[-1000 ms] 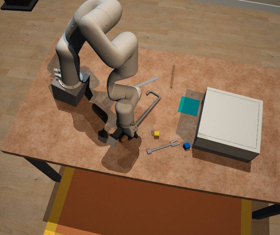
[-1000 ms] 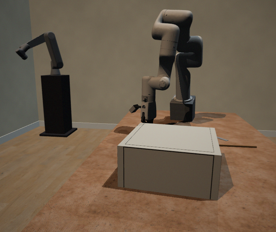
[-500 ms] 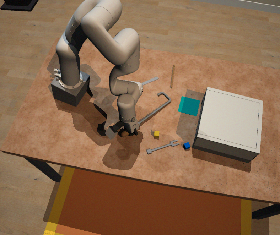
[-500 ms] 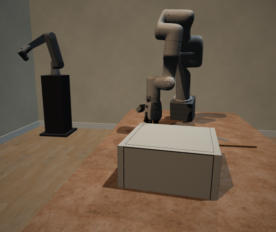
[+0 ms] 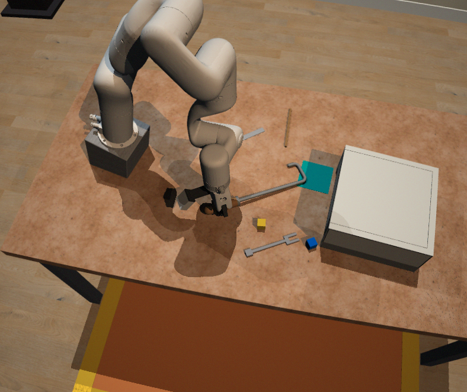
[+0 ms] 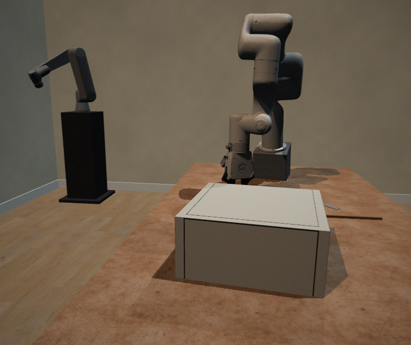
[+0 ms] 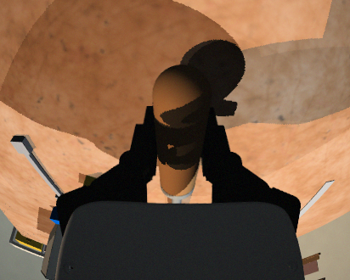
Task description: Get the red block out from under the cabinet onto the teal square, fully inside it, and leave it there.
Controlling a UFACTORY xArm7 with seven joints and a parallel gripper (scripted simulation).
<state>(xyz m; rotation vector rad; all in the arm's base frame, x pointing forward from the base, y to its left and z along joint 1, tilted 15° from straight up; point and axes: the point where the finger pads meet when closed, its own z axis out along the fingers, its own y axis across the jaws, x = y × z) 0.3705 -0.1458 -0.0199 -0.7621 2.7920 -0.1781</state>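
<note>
1. No red block shows in any view; judged hidden under the cabinet (image 5: pixel 383 202), which stands at the far right of the table (image 5: pixel 98 236), well apart from the claw.
2. Teal square (image 5: pixel 319 177) lies just beside the cabinet's side face, bare except where the hook tool (image 5: pixel 267 192) crosses its corner; hooked end sits at the square's near edge, pointing away from the cabinet.
3. Claw (image 5: pixel 221 207) is clamped on the tool's brown handle (image 7: pixel 180 135); wrist view shows the handle seated between both fingers.
4. Step in hand, judged: tool is grasped and aimed toward the cabinet; retrieval itself not begun.
5. Next move, judged: bring the hook to the cabinet's open underside, reach behind the block, drag it out toward the square. Opening side cannot be told from these views.
6. Arm pose: base (image 5: pixel 117 154) at table's left, elbow folded high, wrist pointing straight down close to the table.
7. Yellow cube (image 5: pixel 261 223), blue cube (image 5: pixel 311 243), fork tool (image 5: pixel 271 244) lie near the sweep path; risk of snagging.
</note>
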